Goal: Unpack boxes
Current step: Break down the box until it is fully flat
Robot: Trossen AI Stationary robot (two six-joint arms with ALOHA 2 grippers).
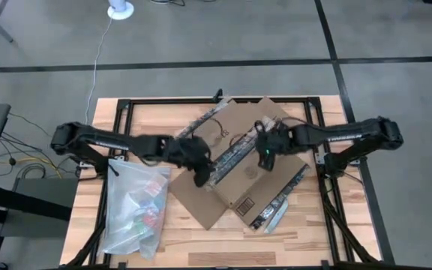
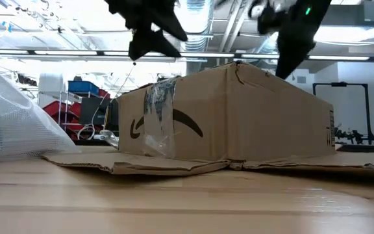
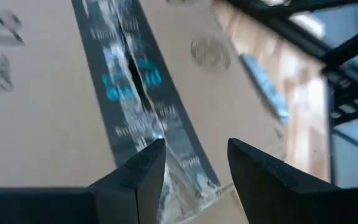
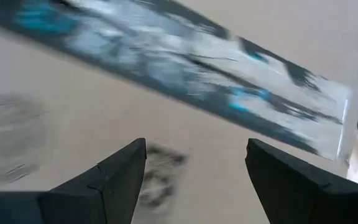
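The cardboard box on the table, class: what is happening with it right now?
Two robot arms hang over a brown cardboard box on the wooden table. The left gripper and the right gripper both hover with jaws open above the dark tape strip along the top seam. The tape looks torn, but the box is open only on its underside. A clear plastic bag lies beside it.

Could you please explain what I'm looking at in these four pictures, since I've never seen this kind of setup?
This is a two-armed robot at a wooden table. One picture looks straight down, one looks level across the tabletop, and two come from cameras on the wrists. In the middle lies a cardboard box, its top sealed by a dark tape strip that is torn along its middle. A clear bag lies beside it. The left hand and right hand both hover over the box top, open and holding nothing.
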